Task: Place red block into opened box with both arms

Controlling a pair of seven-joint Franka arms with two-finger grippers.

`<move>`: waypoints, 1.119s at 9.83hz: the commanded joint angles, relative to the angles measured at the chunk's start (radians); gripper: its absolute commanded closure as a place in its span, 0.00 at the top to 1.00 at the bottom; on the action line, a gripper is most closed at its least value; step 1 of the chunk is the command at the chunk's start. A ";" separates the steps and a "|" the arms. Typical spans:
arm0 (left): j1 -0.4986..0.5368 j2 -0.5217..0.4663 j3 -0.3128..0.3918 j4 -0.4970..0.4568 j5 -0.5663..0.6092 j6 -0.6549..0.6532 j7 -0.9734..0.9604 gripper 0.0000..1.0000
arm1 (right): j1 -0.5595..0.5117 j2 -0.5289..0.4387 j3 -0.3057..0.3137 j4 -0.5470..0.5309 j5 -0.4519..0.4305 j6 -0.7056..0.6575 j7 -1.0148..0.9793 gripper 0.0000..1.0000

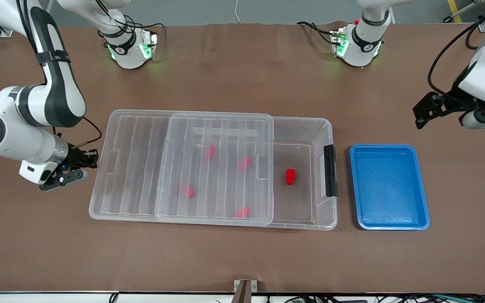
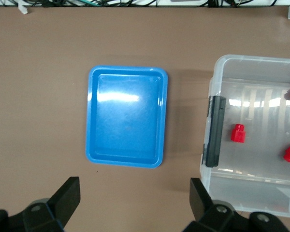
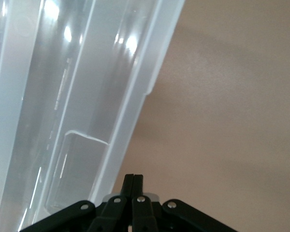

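resting in the uncovered end of the clear box [image 1: 301,126], a red block [image 1: 290,176] lies placed; the lid [image 1: 183,164] is slid aside. the right hand [image 1: 72,166], pinched empty beside the lid's edge, likely pushes it shut next; the left hand [image 1: 430,110] waits wide above the tabletop [image 1: 242,256].

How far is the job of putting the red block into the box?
Done: the lid is slid aside and a red block lies in the box. In hand: nothing; the right hand is shut beside the lid's end, and the left hand waits open.
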 commanded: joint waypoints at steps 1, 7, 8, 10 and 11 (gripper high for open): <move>-0.049 -0.106 0.164 -0.154 -0.100 0.002 0.089 1.00 | -0.005 -0.004 0.034 -0.019 0.018 0.021 -0.009 0.00; -0.110 -0.230 0.240 -0.310 -0.097 -0.020 0.165 1.00 | 0.038 -0.002 0.105 -0.007 0.108 0.049 0.108 0.00; -0.107 -0.226 0.240 -0.307 -0.097 -0.023 0.165 1.00 | 0.053 0.014 0.119 -0.007 0.108 0.070 0.149 0.00; -0.107 -0.226 0.241 -0.304 -0.099 -0.056 0.145 1.00 | 0.091 0.031 0.123 0.021 0.108 0.073 0.207 0.00; -0.107 -0.222 0.243 -0.293 -0.100 -0.055 0.145 1.00 | 0.116 0.039 0.123 0.030 0.107 0.075 0.244 0.00</move>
